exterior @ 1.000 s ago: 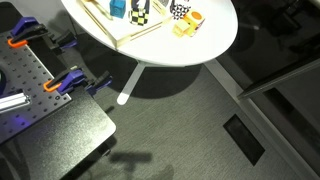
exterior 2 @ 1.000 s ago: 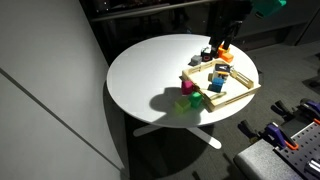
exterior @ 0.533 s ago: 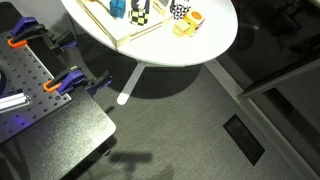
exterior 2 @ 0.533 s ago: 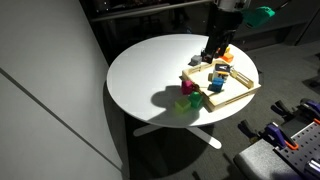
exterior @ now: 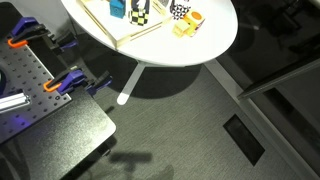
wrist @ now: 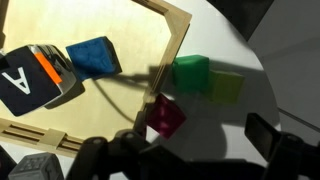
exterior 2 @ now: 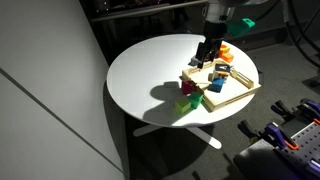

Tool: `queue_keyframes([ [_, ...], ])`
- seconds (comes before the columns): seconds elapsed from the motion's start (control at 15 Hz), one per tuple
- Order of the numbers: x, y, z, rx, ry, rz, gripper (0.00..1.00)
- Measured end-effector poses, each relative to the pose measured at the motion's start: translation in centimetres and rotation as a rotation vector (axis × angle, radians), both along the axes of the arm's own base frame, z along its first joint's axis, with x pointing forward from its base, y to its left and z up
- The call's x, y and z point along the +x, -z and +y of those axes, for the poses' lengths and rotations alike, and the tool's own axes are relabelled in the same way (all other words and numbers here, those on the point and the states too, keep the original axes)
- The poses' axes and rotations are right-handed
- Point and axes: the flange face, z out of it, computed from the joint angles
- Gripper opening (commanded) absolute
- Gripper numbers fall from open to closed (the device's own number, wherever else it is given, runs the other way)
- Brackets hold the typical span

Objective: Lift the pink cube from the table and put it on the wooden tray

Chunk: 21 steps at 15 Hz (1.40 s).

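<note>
The pink cube [wrist: 166, 115] sits on the round white table [exterior 2: 140, 75], just outside a corner of the wooden tray [wrist: 178, 40]. A green cube [wrist: 190, 72] is close beside it. Inside the tray lie a blue cube [wrist: 92, 57] and a lettered block [wrist: 28, 80]. The gripper [exterior 2: 207, 53] hangs above the table near the tray. Its fingers [wrist: 275, 140] are spread apart and hold nothing.

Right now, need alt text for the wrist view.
A pink cube sits on the white table just outside the wooden tray, beside a green cube and a paler green one. Inside the tray lie a blue cube and a lettered block. The dark gripper spans the bottom edge, open.
</note>
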Motion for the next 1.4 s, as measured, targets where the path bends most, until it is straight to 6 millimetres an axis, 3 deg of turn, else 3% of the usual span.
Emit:
queue_keyframes([
  [0.67,4.6,4.9,1.5,0.005,-0.175,0.012,1.00],
  [1.07,6.4,8.6,3.1,-0.057,-0.280,0.021,1.00],
  [1.4,7.4,10.0,5.1,-0.125,-0.372,-0.003,1.00],
])
